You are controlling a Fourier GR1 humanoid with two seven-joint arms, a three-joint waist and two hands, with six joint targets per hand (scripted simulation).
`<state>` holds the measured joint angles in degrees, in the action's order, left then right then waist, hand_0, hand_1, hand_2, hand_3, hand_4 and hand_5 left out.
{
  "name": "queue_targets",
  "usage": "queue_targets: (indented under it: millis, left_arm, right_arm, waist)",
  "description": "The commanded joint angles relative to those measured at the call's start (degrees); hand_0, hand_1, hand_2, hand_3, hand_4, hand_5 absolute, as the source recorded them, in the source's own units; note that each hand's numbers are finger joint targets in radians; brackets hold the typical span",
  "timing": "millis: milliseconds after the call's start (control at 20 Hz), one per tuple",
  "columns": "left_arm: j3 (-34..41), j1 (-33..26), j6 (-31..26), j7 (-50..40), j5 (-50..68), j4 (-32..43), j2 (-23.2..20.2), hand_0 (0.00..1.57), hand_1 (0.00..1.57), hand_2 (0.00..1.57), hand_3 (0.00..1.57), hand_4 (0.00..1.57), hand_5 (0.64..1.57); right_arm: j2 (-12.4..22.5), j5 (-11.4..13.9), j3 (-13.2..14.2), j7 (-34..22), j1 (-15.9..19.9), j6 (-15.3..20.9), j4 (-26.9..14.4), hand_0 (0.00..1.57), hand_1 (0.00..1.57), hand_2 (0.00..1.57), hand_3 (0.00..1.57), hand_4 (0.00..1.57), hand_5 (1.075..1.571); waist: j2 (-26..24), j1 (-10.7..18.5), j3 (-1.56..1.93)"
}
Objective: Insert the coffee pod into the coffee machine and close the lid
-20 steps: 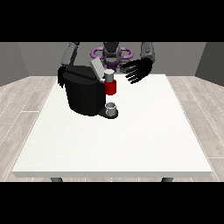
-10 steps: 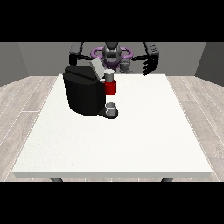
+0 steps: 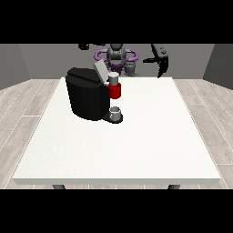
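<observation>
I saw the machine point(image 3: 89, 94) on the bench point(image 3: 150, 136) with its lid point(image 3: 100, 70) up; the pod showed in the red holder. The hand at the view's right point(image 3: 160, 58) hung high, fingers unreadable. Closing remained, I judged.

Your coffee machine point(image 3: 88, 94) is a squat black block standing upright on the left rear part of the white counter point(image 3: 136, 141). Its grey lid point(image 3: 101, 71) is still raised, tilted up and back from the top of the machine. You can see a red collar point(image 3: 115, 91) on the machine's right-hand face, capped by a small pale grey piece, which is the coffee pod point(image 3: 113, 79). Directly below, a small grey cup point(image 3: 115, 112) sits on the machine's dark base.
</observation>
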<state>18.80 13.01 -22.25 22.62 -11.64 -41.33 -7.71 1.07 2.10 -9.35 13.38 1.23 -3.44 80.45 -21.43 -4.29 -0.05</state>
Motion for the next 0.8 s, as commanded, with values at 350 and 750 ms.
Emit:
queue_targets:
  millis: [350, 750]
  left_arm:
    - [-4.98, -4.80, -3.25, 3.13, 2.60, -12.56, 2.75, 0.00, 0.00, 0.00, 0.00, 0.13, 1.571]
    - [-6.49, -4.50, -2.49, 3.54, 5.16, -17.70, 3.47, 0.00, 0.00, 0.00, 0.00, 0.19, 1.571]
  right_arm:
    - [-1.04, 4.85, -3.34, -3.87, 2.66, 10.95, 8.22, 0.00, 0.00, 0.00, 0.00, 0.35, 1.571]
    - [-0.17, 9.90, 0.93, -8.73, 16.94, 13.22, 5.41, 0.00, 0.00, 0.00, 0.00, 0.21, 1.571]
  waist:
    - [11.02, 7.35, 0.07]
    - [17.96, 9.15, 0.05]
